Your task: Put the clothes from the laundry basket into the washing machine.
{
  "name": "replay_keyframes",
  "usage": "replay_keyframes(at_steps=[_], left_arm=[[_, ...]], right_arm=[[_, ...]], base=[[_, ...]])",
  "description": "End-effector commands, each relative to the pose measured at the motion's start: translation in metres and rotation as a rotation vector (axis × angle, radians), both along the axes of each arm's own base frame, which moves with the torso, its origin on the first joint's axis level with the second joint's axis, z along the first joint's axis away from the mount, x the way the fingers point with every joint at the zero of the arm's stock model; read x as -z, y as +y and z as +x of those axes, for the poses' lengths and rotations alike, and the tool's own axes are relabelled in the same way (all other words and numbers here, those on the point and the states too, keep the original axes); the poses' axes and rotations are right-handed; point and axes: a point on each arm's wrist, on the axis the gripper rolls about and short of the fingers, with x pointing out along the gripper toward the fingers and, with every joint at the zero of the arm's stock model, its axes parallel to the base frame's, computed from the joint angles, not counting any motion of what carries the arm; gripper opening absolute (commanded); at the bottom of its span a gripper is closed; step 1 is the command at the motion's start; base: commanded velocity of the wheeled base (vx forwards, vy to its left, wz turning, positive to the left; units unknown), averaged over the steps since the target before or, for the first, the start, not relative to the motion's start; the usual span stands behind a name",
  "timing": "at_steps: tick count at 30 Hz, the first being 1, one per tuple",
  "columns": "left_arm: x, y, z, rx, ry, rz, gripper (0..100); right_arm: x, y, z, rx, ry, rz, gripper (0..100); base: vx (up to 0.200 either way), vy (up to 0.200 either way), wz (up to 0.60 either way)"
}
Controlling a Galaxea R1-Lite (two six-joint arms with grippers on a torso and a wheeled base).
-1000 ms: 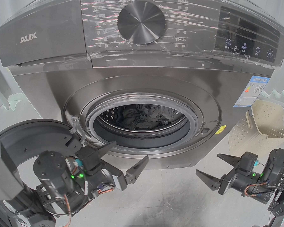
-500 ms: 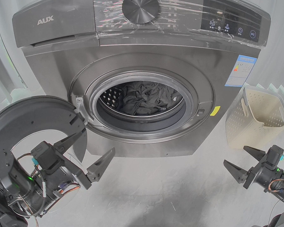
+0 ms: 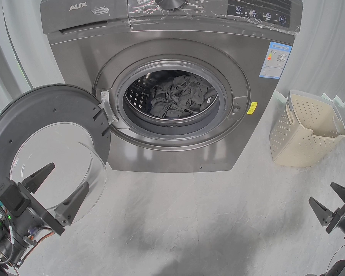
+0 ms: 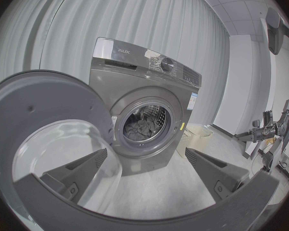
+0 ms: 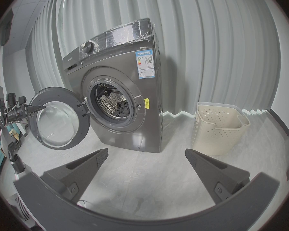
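Observation:
The grey washing machine (image 3: 168,35) stands ahead with its round door (image 3: 46,112) swung open to the left. Dark clothes (image 3: 180,96) lie bunched in the drum, also seen in the left wrist view (image 4: 141,129) and the right wrist view (image 5: 122,108). A cream laundry basket (image 3: 306,133) sits on the floor to the machine's right, and what shows of its inside (image 5: 220,119) is bare. My left gripper (image 3: 59,186) hangs open and empty in front of the open door. Low at the right edge, my right gripper (image 3: 331,200) is open with nothing between its fingers.
Pale grey floor (image 3: 203,215) spreads between me and the machine. A white curtain (image 3: 326,35) hangs behind the machine and basket. The open door (image 4: 38,113) juts out close to my left gripper.
The whole view has pulled back from the machine, so the camera has moved away. Both grippers now sit higher and farther toward the picture's edges, still open.

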Motion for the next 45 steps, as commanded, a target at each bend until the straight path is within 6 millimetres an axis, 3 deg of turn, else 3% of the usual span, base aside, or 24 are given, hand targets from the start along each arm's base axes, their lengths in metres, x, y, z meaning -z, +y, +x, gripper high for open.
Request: replay_keyframes(at_steps=[1, 6, 10, 22, 31, 45], left_arm=[[-0.004, 0.026, -0.035, -0.028, -0.049, -0.029, 100], [0.006, 0.043, -0.054, -0.099, -0.014, -0.012, 100], [0.019, 0.059, -0.082, -0.148, -0.021, -0.025, 100], [0.057, 0.069, -0.122, -0.329, -0.028, -0.013, 100], [0.076, 0.070, -0.122, -0.392, 0.140, 0.042, 100], [0.078, 0.069, -0.126, -0.568, 0.125, -0.021, 100]], right_arm=[[0.003, -0.015, -0.031, 0.090, -0.094, 0.009, 100], [0.007, -0.019, -0.042, 0.130, -0.118, 0.013, 100], [0.013, -0.022, -0.057, 0.176, -0.154, 0.007, 100], [0.054, -0.024, -0.092, 0.245, -0.130, -0.057, 100], [0.061, -0.022, -0.095, 0.185, -0.099, -0.017, 100], [0.061, -0.022, -0.095, 0.188, -0.099, -0.020, 100]], base=[[-0.200, 0.000, 0.00], [-0.200, 0.000, 0.00], [-0.050, 0.000, 0.00], [-0.150, 0.000, 0.00], [0.000, 0.067, 0.00], [0.000, 0.200, 0.00]])
